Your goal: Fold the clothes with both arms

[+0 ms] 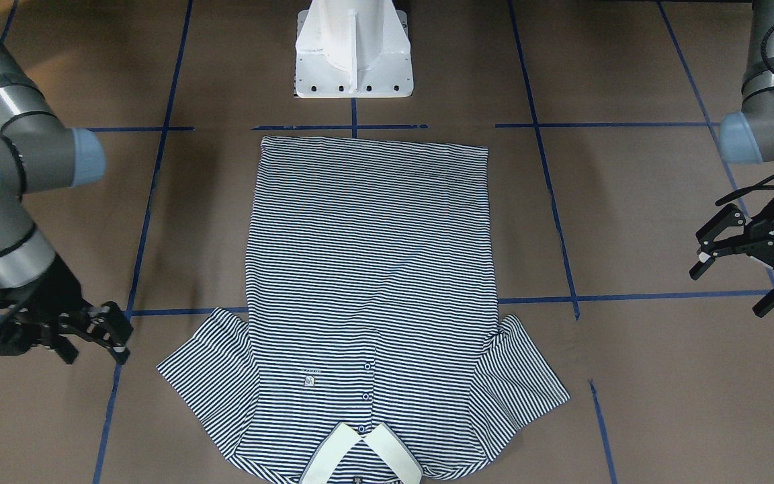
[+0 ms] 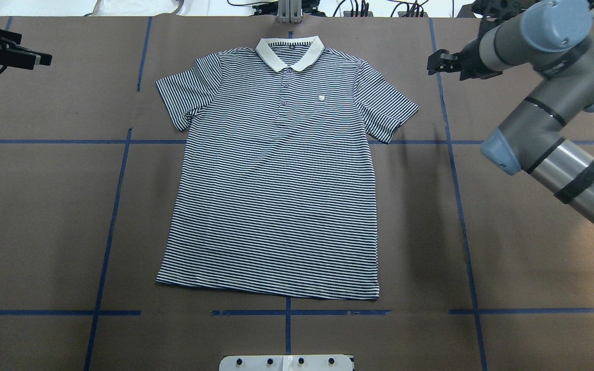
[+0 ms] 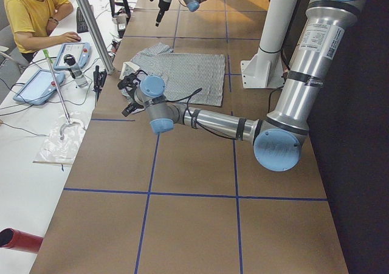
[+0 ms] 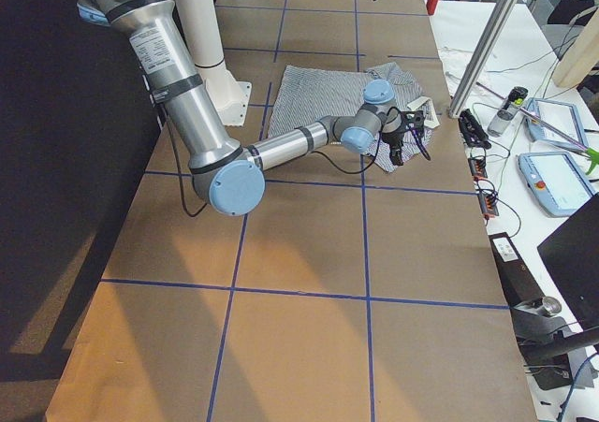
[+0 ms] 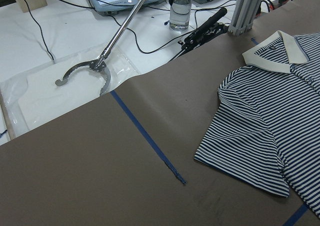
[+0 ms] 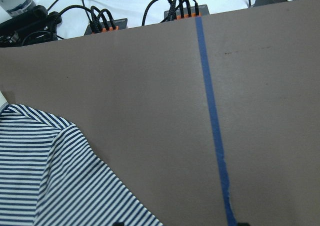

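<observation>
Shirt: A striped polo shirt (image 2: pixel 276 180) lies flat and face up in the middle of the brown tabletop (image 2: pixel 44 216). Its white collar (image 2: pixel 289 51) is at the top of the overhead frame and its hem (image 2: pixel 271 291) at the bottom, with both short sleeves spread out.

Handling: I judge it light, soft and limp. It should sag from any pinch, and the thin knit may wrinkle or slide if I drag it. The collar looks like the one firmer part.

Where to take hold: I would go for the edges. That means a pinch at the shoulder or sleeve on each side, or along one side with one tool near the sleeve and the other at the hem.

Left tool: The left tool (image 2: pixel 21 49) is in the upper left corner of the overhead frame, jaws spread and holding nothing.

Right tool: The right tool (image 2: pixel 449 64) is at the upper right of the overhead frame, jaws apart and likewise empty.

Shirt against tools: One sleeve (image 2: pixel 387 111) lies near the right tool, below and to its left in the overhead frame, without touching it. The other sleeve (image 2: pixel 181 95) is well apart from the left tool. Both tools flank the collar end, and the hem is far from each. Both tools are raised above the tabletop, but I cannot tell exactly how high either sits, or which is the higher.
</observation>
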`<state>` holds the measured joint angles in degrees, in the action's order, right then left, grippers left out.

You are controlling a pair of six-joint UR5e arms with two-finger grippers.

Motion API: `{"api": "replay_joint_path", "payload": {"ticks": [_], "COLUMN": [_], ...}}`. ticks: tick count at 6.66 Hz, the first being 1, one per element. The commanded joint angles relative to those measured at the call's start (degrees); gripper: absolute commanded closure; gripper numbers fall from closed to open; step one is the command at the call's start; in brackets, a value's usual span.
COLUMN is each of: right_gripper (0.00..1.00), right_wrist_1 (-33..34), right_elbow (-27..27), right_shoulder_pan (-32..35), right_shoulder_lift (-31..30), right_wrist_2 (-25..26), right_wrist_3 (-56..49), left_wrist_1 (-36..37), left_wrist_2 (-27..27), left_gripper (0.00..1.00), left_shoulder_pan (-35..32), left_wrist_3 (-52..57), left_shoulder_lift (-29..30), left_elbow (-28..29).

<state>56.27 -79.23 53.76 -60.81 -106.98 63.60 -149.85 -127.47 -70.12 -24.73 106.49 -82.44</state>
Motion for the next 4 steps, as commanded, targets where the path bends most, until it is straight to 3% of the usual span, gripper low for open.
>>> {"api": "replay_joint_path", "payload": {"ticks": [1,4], "right_gripper": [0.38,0.40], "right_wrist_1": [-0.11,-5.03], "right_elbow": [5.21,10.24], "right_shoulder_pan": [-3.04,-3.57], "right_shoulder_lift": [3.23,3.86], "right_wrist_2": [3.45,3.80], "right_wrist_3": [2.23,1.88], "left_wrist_1": [-0.09,-0.09], "left_wrist_2": [0.03,0.03], "left_gripper": [0.00,0.00], "left_shoulder_pan": [0.07,0.07], "left_wrist_3": [0.03,0.03], "left_shoulder_lift": [0.04,0.04], "left_elbow": [0.08,0.09]}}
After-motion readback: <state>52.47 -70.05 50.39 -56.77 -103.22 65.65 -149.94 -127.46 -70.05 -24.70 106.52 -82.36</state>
